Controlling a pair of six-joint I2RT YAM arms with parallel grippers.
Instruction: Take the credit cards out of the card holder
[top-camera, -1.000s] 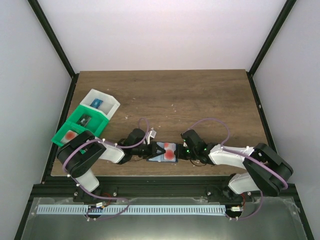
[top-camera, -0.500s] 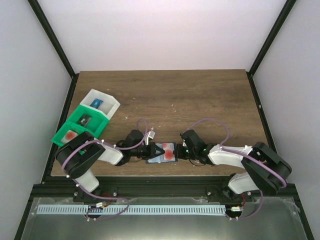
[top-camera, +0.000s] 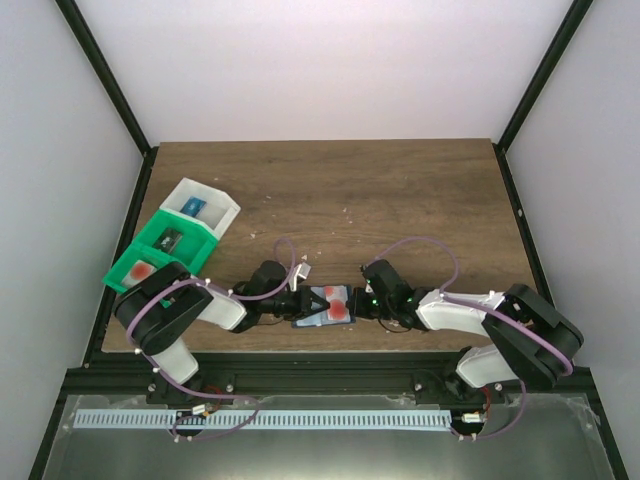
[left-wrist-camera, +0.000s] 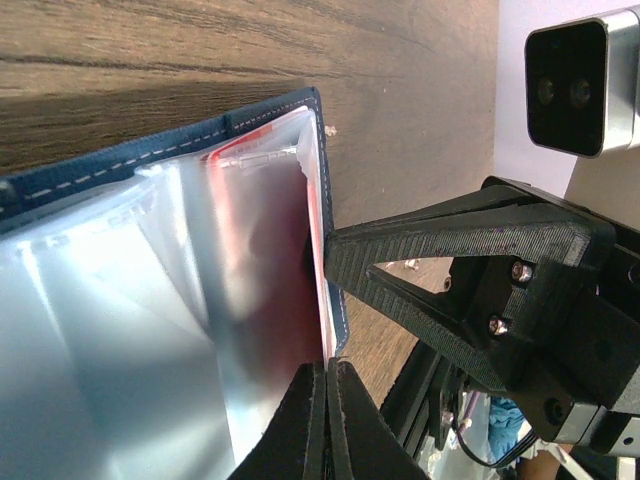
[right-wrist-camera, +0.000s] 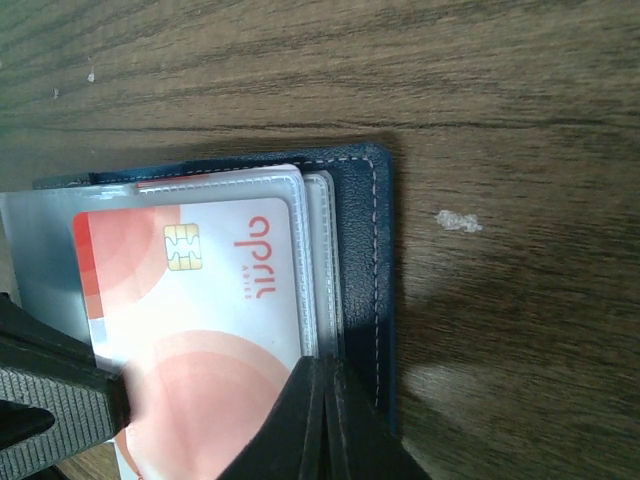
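Left fingers (left-wrist-camera: 300, 440) clenched on the card holder's (top-camera: 322, 307) clear sleeve edge, right fingers (right-wrist-camera: 300, 430) seemingly pinching its opposite rim, lower centre of the top view, near the counter's (top-camera: 400, 190) front edge. Inside, a credit card (right-wrist-camera: 200, 300): light, stiff, slick. Pinch its exposed edge; slide out flat.

Overhead and close wrist cameras share card holder (right-wrist-camera: 358, 260).

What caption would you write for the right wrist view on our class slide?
Right pincer shut on the blue card holder, a red-orange credit card showing in its clear sleeve.
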